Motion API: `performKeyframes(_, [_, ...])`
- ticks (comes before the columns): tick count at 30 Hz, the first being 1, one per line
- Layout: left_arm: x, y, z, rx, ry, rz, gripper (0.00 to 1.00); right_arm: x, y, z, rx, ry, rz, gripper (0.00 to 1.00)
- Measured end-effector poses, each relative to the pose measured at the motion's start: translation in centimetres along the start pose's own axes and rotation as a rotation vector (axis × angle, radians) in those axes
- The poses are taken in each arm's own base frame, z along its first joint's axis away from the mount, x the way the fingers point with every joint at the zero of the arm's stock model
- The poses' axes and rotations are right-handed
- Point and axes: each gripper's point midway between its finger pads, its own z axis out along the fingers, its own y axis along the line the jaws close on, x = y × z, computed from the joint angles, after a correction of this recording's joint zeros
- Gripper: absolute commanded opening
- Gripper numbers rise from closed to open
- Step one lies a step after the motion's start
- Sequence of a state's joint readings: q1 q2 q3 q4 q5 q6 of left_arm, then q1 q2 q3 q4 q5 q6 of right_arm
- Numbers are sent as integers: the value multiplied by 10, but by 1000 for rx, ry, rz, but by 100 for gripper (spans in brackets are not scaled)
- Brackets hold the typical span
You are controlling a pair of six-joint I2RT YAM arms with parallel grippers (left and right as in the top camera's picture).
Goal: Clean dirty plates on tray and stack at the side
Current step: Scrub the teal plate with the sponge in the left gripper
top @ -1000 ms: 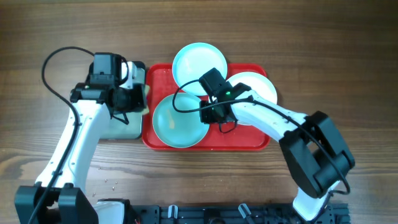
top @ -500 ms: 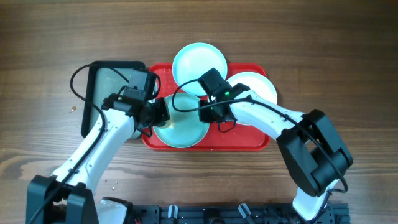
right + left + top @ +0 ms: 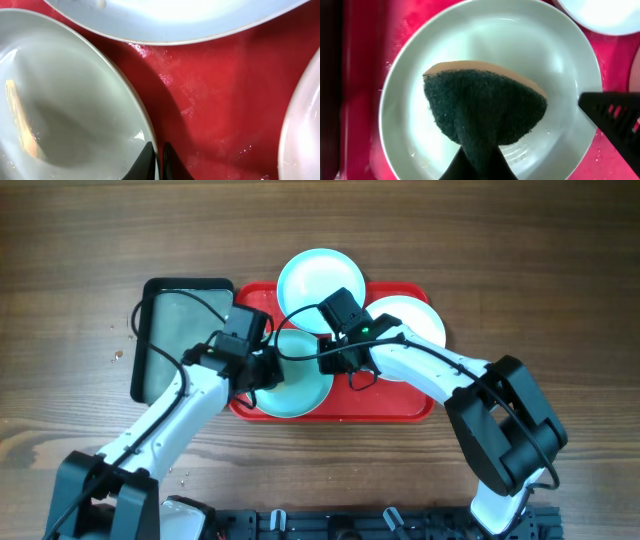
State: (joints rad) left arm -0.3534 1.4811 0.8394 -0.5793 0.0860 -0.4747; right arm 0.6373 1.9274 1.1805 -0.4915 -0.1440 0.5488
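Sponge [image 3: 485, 117] over cyan plate [image 3: 560, 65], left wrist only

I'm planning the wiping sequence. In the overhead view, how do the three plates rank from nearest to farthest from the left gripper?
1. The front cyan plate, directly under the left gripper, at the red tray's front.
2. The rear cyan plate, behind it, overhanging the tray's back rim.
3. The white plate, at the tray's right end.
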Motion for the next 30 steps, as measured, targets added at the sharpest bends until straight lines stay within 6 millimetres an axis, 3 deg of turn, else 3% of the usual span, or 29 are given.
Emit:
performKeyframes(7, [1,8,0,-62,-12,46,4,1,1,0,-1,2,-2,4])
performKeyframes(11, [2,17,11,-113,1,45,4,1,0,0,0,2,-2,4])
performKeyframes(13, [-4,23,19,-148,-21,48,4,2,0,0,3,8,-1,4])
performKeyframes(22, [-14,26,21,-177,-65,51,4,3,-1,0,6,11,0,4])
performKeyframes(30, [-13,24,45,-174,-29,58,4,4,-1,0,2,16,-27,4])
